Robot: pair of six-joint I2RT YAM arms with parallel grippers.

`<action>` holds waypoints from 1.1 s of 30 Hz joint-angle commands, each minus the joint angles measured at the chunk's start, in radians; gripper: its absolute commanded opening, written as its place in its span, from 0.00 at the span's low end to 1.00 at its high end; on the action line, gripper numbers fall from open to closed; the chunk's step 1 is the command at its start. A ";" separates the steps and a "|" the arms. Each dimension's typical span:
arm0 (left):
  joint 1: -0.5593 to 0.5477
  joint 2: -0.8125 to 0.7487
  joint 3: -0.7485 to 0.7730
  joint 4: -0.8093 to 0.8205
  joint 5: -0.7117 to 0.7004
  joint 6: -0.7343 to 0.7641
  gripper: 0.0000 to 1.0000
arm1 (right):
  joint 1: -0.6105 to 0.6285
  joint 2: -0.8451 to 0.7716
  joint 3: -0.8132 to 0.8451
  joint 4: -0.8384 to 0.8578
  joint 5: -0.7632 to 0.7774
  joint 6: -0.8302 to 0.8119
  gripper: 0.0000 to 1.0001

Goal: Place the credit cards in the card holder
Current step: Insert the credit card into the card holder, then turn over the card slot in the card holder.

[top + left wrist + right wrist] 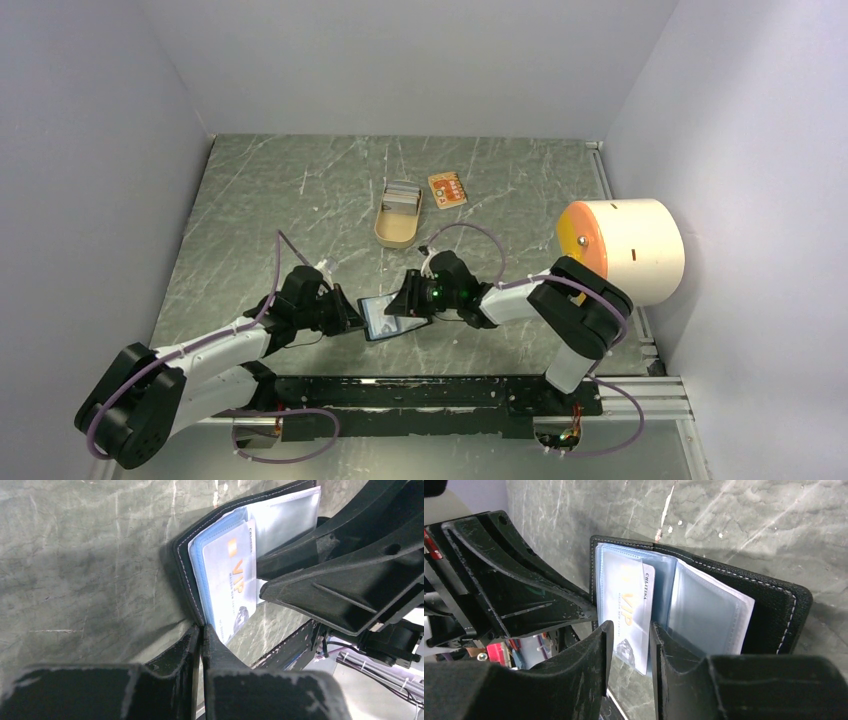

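Incomplete: the left gripper (201,630) clamps the open card holder (378,318) between the 2 arms; the pale card (629,610) sits partly sleeved between parted fingers of the right gripper (630,627), grip indeterminable; the tan-orange card (447,188) lies well away beside the tin (398,215).

Pale lavender-white walls (400,60) are enclosing a dark marbled tabletop (260,210) on three sides; even light is reflecting faintly off it.

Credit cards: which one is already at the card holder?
The pale VIP card, partly in a sleeve of the card holder; the orange card lies beside the tin.
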 commanded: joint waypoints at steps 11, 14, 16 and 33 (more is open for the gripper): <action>-0.005 -0.036 -0.043 0.220 0.101 -0.047 0.29 | 0.007 -0.010 -0.074 0.082 0.008 0.046 0.34; -0.005 -0.036 -0.048 0.242 0.108 -0.051 0.24 | 0.008 -0.015 -0.078 0.085 0.010 0.047 0.34; -0.004 -0.044 -0.051 0.250 0.110 -0.054 0.15 | 0.007 -0.021 -0.082 0.086 0.011 0.049 0.34; -0.004 -0.067 0.141 -0.137 0.066 0.106 0.09 | 0.005 -0.176 -0.016 -0.224 0.152 -0.142 0.27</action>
